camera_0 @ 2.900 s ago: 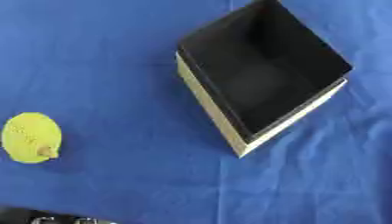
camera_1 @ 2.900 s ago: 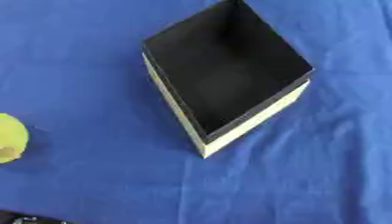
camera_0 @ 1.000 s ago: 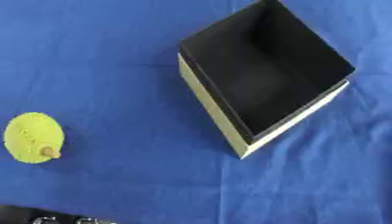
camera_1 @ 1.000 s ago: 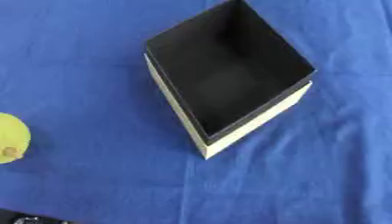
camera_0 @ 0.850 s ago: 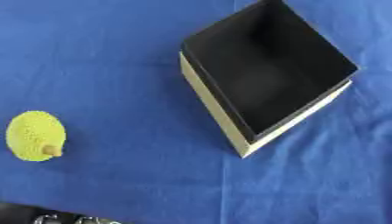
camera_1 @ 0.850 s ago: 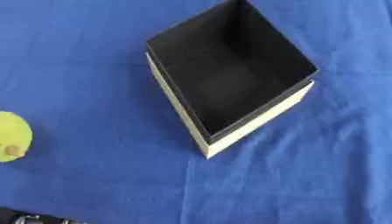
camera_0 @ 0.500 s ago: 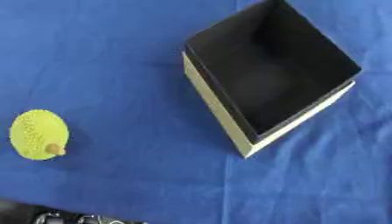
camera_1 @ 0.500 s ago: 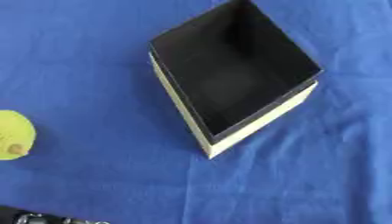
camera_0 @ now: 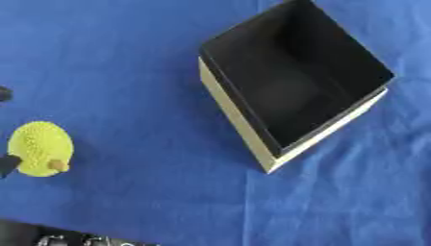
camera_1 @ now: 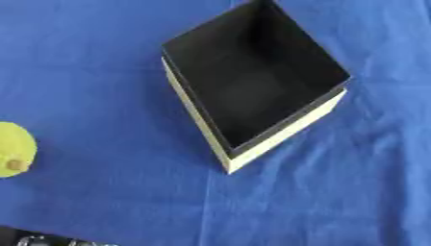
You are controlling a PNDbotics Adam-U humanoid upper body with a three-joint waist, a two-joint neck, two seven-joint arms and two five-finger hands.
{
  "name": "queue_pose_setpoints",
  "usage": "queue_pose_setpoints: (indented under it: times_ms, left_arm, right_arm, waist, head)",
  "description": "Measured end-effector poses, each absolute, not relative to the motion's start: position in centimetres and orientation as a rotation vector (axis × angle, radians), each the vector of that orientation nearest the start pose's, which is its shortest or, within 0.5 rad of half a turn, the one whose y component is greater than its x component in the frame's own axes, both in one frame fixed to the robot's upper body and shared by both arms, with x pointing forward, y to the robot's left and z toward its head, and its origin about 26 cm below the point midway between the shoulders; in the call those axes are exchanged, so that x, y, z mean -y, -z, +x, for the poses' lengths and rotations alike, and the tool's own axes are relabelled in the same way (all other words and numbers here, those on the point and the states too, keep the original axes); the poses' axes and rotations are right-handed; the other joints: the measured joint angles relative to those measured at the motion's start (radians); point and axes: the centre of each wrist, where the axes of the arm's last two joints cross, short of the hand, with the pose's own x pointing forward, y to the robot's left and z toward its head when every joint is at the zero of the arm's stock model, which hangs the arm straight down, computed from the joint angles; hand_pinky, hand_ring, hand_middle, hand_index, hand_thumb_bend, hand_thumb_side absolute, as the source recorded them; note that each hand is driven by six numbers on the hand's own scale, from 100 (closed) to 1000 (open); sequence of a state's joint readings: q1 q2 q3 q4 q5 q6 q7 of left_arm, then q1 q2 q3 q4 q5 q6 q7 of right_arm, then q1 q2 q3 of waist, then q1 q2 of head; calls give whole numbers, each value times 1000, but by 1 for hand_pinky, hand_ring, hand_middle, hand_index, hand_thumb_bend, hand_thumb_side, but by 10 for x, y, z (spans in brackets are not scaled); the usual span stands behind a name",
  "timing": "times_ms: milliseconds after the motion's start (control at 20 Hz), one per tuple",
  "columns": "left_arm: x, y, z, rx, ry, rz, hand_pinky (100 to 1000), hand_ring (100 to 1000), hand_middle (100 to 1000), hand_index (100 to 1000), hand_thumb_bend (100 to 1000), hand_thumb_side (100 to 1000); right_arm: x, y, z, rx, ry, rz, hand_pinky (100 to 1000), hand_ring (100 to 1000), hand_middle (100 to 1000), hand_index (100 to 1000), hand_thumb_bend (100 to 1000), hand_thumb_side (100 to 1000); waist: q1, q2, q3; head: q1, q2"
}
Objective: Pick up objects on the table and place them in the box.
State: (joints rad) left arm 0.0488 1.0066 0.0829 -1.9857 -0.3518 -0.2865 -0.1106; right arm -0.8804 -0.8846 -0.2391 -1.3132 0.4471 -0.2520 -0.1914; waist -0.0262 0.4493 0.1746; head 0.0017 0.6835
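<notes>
Yellow bumpy fruit (camera_0: 40, 148) between dark fingers (camera_0: 7, 164)

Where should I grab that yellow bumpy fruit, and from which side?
Probably take the yellow fruit across its rounded bumpy body, coming from above on the robot's left, since it lies alone on the blue cloth near the left edge. Leave the small tan stem at its lower end alone; it looks too small to hold. The left gripper's dark fingertips are in view at the left edge.
</notes>
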Motion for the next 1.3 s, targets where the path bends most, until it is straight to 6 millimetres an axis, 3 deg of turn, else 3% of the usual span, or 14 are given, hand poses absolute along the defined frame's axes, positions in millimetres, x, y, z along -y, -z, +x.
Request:
queue_pose_setpoints:
  times_ms: [500, 700, 950, 1300]
  left_arm:
    - [-376, -228, 262, 1722, 1530, 753, 771, 819, 800, 876, 395, 256]
    - [-376, -231, 263, 1672, 1547, 725, 811, 851, 830, 898, 418, 243]
    - [-377, -234, 263, 1584, 1569, 742, 857, 886, 850, 922, 470, 251]
    - [-378, -236, 266, 1481, 1594, 779, 848, 884, 842, 919, 465, 230]
  right_arm:
    - [440, -390, 360, -2909, 575, 1861, 808, 764, 628, 820, 100, 100]
    - [440, -389, 361, -2911, 576, 1862, 808, 765, 628, 822, 100, 100]
    - [439, -388, 361, -2915, 577, 1859, 809, 766, 628, 822, 100, 100]
    - [439, -387, 362, -2922, 577, 1855, 809, 766, 627, 822, 100, 100]
  waist:
    - [0, 0, -3]
    - [0, 0, -3]
    - [0, 0, -3]
    - [0, 0, -5]
  head:
    - [4, 0]
    - [3, 0]
    - [3, 0]
    - [4, 0]
